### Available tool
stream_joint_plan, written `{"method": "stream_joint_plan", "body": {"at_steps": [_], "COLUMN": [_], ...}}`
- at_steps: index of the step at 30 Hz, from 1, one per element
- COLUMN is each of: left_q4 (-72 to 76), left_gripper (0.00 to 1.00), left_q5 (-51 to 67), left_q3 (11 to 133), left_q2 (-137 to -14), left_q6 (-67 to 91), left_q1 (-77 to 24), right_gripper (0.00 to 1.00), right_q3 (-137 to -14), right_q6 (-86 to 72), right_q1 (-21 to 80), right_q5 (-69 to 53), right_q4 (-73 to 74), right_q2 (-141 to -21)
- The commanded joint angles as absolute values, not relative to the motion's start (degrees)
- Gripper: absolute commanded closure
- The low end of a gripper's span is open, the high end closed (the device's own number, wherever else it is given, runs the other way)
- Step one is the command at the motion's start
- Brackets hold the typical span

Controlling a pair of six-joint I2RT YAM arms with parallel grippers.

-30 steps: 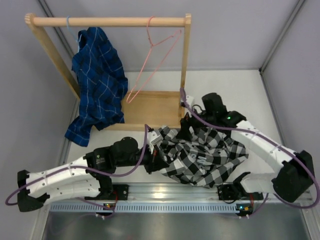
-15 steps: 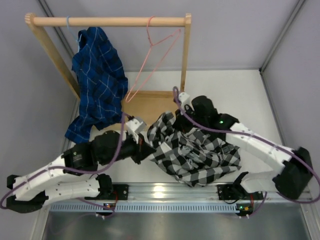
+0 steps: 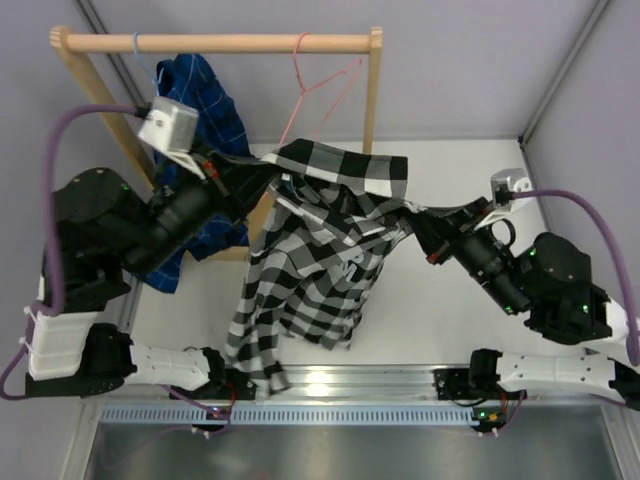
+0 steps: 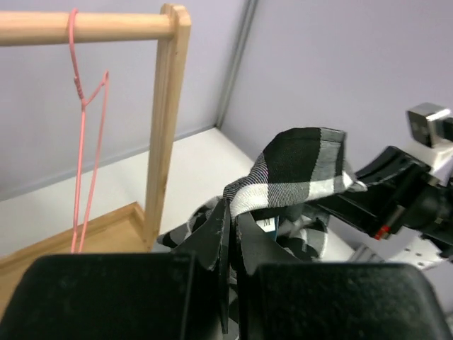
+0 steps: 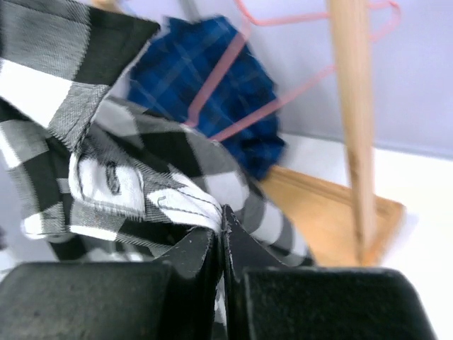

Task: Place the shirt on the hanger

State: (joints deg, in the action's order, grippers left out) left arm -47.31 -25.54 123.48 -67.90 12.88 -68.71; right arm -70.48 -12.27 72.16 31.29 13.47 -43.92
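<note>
The black-and-white check shirt (image 3: 320, 250) hangs in the air, stretched between both grippers, its lower part drooping toward the table. My left gripper (image 3: 262, 172) is shut on the collar edge at the shirt's upper left (image 4: 297, 163); in the left wrist view the gripper (image 4: 233, 209) pinches fabric beside a size label. At the shirt's right side my right gripper (image 3: 425, 225) is shut on a hem fold (image 5: 177, 202), the gripper (image 5: 223, 212) closed tight. The pink wire hanger (image 3: 320, 95) hangs empty from the wooden rail, just behind the shirt (image 4: 81, 142).
A wooden rack with a top rail (image 3: 215, 43) and right post (image 3: 372, 90) stands at the back. A dark blue shirt (image 3: 210, 110) hangs at the rail's left end, behind my left arm. Grey walls close in on both sides.
Both arms have risen from the table and pulled apart, lifting the shirt and spreading it in front of the rack. The right gripper shut on the shirt.
</note>
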Motion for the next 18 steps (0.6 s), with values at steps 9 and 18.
{"method": "stream_joint_plan", "body": {"at_steps": [9,18], "left_q4": [-36.66,-31.47], "left_gripper": [1.0,1.0], "left_q5": [-28.58,-20.22], "left_q3": [74.42,57.4], "left_q2": [-53.8,-52.21], "left_q6": [21.7,26.1], "left_q1": [-68.47,-68.47], "right_gripper": [0.73,0.31], "right_q3": [-45.54,-47.1], "right_q6": [-27.32,-18.38], "right_q1": [74.27,74.27], "right_q5": [43.0,32.44], "right_q4": [22.68,31.72], "right_q2": [-41.31,-30.41]}}
